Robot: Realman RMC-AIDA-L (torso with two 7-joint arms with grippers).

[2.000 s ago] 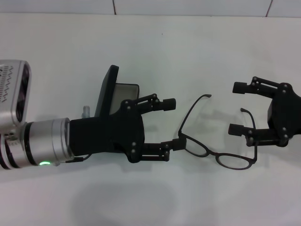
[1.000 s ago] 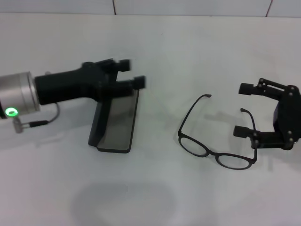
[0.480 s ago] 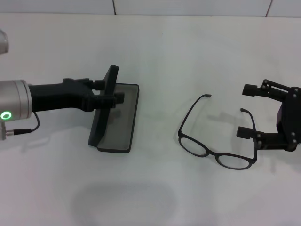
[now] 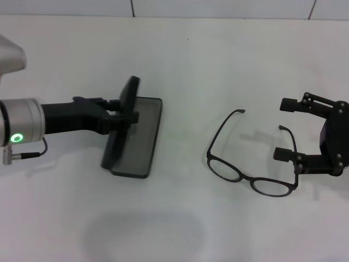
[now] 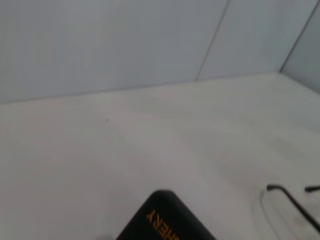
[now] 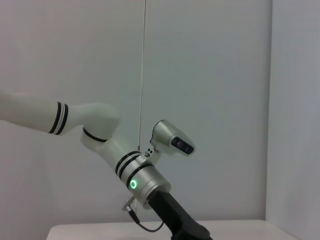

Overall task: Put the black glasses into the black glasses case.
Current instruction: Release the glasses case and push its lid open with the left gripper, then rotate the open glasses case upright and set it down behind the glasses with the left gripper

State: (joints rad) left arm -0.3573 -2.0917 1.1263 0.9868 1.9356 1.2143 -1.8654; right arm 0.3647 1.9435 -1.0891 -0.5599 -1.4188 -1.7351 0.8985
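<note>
The black glasses (image 4: 252, 161) lie nearest on the white counter (image 4: 218, 65), lenses toward the robot and both temple arms unfolded, pointing away. They look light and stiff but fragile: the thin frame would likely bend or skid if squeezed hard, and the lenses are best left untouched. The bridge between the lenses or the front rim seems the soundest place to take hold, with a light grip.

Just beside them, on the robot's right, the right pincer (image 4: 286, 129) sits released, its fingers spread apart and holding nothing, one finger close to the end of the nearer temple arm.

Well apart on the robot's left, the black glasses case (image 4: 132, 135) rests open, its lid raised and its grey-lined tray empty. The left pincer (image 4: 126, 110) is at the upright lid; its fingers are still wide apart, just starting to close, not yet gripping it. The left wrist view shows orange lettering on the lid.
</note>
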